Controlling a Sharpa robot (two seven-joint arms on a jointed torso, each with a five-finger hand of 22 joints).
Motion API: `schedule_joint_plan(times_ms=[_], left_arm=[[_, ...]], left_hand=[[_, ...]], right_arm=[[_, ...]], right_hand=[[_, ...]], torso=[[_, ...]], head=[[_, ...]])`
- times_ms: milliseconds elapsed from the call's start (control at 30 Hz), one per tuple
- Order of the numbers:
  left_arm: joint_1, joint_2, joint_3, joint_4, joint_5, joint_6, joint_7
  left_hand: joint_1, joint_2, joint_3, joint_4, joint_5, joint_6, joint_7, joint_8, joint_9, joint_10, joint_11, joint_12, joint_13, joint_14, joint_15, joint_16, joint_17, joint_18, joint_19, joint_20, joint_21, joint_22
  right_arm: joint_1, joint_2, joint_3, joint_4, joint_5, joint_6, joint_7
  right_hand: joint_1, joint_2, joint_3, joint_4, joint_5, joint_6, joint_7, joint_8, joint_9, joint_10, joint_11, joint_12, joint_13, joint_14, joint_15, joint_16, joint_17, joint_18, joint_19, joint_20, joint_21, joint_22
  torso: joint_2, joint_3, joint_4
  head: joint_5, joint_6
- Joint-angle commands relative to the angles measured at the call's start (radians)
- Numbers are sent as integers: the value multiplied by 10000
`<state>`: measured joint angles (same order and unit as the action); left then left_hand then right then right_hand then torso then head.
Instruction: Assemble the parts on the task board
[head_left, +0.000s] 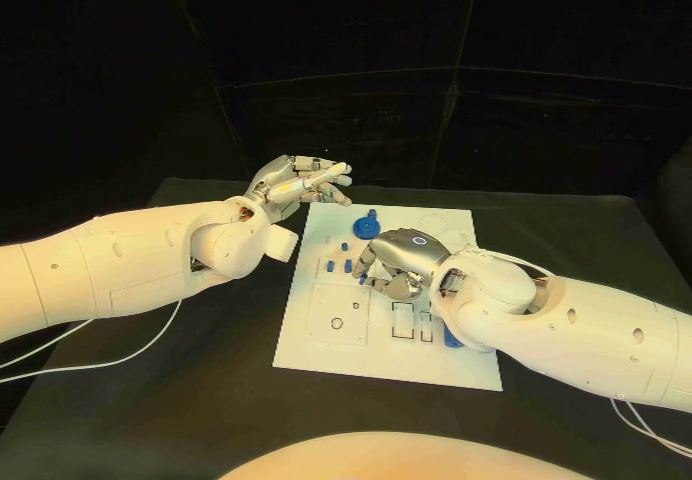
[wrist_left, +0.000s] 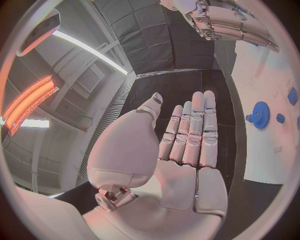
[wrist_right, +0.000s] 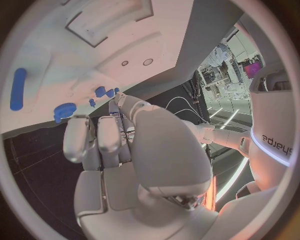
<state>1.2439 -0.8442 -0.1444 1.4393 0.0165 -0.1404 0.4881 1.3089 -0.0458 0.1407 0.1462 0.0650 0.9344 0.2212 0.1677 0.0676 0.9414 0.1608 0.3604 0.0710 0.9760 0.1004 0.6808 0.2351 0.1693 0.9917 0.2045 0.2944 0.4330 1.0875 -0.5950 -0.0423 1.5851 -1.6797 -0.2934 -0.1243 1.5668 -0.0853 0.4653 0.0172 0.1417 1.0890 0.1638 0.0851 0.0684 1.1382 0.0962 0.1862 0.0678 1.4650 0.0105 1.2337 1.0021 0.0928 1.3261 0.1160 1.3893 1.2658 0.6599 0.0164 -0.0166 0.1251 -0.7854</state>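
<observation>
My right hand (head_left: 397, 262) hovers curled over the board (head_left: 325, 345), a small blue part held between thumb and finger; left hand (head_left: 296, 185) flat, empty beyond it. I should line up the held part on the board first.

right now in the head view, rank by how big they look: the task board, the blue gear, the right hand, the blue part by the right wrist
1. task board
2. right hand, nearer the camera than the board, so it looks larger than it is
3. blue gear
4. blue part by the right wrist, partly hidden by the arm, so its rank against the gear is unsure
</observation>
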Motion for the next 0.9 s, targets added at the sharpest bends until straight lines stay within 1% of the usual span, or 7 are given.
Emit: schedule_joint_plan(times_ms=[33,167,267,467,600,900], left_arm=[[14,17,8,-5,40,81,85],[14,28,8,-14,40,71,75],[15,34,8,-19,40,68,67],[15,34,8,-30,40,71,62],[15,33,8,-34,40,74,60],[15,27,8,-31,40,74,52]], left_hand=[[-43,38,-56,0,7,-78,10,60,-7,-69,-7,30,-16,59,-26,-66,-8,133,95,-9,-30,-9],[-28,43,-62,-2,9,-84,11,64,-7,-75,-6,36,-16,61,-24,-73,-13,134,100,-8,-37,-22],[14,37,-75,-19,11,-97,12,70,-7,-90,-4,48,-16,63,-23,-86,-23,134,110,-7,-52,-48],[32,34,-82,-26,10,-102,13,73,-6,-96,-4,53,-16,65,-22,-92,-27,134,114,-6,-59,-60],[32,33,-82,-26,10,-102,13,74,-6,-97,-3,54,-16,65,-22,-92,-27,134,114,-6,-59,-61],[35,33,-83,-27,10,-102,13,74,-6,-98,-3,55,-16,65,-22,-93,-27,134,115,-6,-60,-63]], right_arm=[[-39,97,7,-93,86,273,169],[-112,188,-2,-197,95,418,133],[-161,240,-10,-249,98,524,125],[-261,281,-19,-289,99,598,122],[-307,313,-21,-319,98,622,133],[-408,395,-23,-381,33,634,171]], right_hand=[[-128,-4,67,-22,0,37,35,-65,7,67,-21,21,8,121,-31,31,-21,-167,72,-23,61,8],[-153,-12,75,-33,-6,32,38,-68,7,62,-18,20,8,118,-29,26,-34,-168,74,-20,64,12],[-177,-16,86,-46,-11,25,41,-72,6,54,-15,17,8,118,-26,29,-36,-167,72,-18,63,9],[-194,-19,98,-60,-14,18,43,-76,5,47,-13,14,7,115,-24,23,-49,-168,74,-16,65,13],[-194,-19,98,-60,-14,18,43,-76,5,47,-13,14,7,115,-24,23,-49,-168,74,-16,65,13],[-216,-21,117,-81,-13,9,46,-81,4,37,-10,11,7,115,-21,31,-44,-168,74,-14,66,14]], torso=[[-8,5,2],[-8,1,-9],[-8,6,-21],[-12,8,-14],[-8,0,-1],[-12,-2,-7]], head=[[38,-57],[74,-85],[115,-124],[155,-154],[161,-171],[192,-183]])
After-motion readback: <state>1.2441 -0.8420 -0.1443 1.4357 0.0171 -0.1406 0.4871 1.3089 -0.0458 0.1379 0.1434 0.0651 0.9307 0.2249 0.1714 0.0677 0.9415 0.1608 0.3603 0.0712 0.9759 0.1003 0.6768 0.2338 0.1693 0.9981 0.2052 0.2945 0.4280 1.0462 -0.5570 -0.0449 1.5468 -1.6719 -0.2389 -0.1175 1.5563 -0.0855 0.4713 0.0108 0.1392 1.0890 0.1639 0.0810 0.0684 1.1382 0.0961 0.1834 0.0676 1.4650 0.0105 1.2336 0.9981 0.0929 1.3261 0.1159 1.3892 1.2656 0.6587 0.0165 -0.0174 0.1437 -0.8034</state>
